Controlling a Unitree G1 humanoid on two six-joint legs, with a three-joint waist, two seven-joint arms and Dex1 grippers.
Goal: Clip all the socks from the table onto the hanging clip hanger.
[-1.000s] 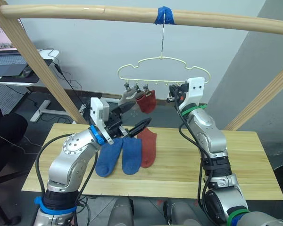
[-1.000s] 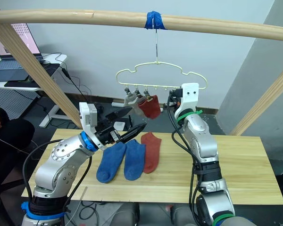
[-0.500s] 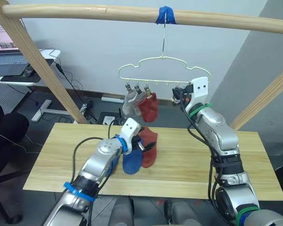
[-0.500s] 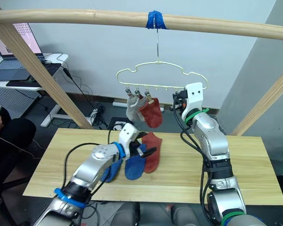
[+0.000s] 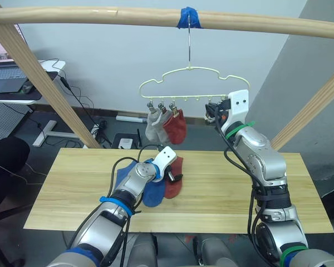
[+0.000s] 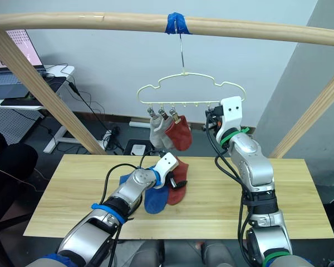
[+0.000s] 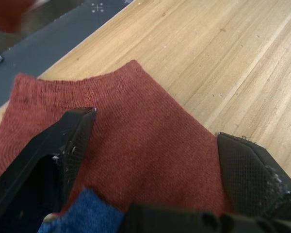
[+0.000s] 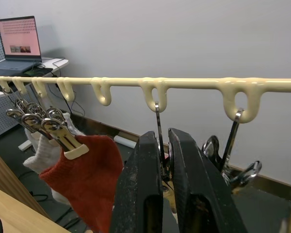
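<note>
On the table (image 5: 228,194) a rust red sock (image 7: 136,131) lies beside two blue socks (image 5: 151,193). My left gripper (image 7: 155,155) is open, low over the red sock, one finger on each side of its middle. The pale-yellow clip hanger (image 5: 189,69) hangs from the beam. Two light grey socks (image 5: 152,127) and a second red sock (image 5: 175,127) are clipped at its left end. My right gripper (image 8: 166,145) is raised at the hanger's right part, shut on a metal clip under the lower bar (image 8: 194,82).
A wooden frame surrounds the table: a top beam (image 5: 100,15) with blue tape at the hook, and slanted posts (image 5: 44,78) left and right. A white desk with a laptop (image 5: 5,83) stands at far left, with a person's leg (image 5: 3,161) nearby.
My left arm dropped from beside the hanging socks down to the table and now stands open over the red sock. The right gripper stayed at the hanger.
</note>
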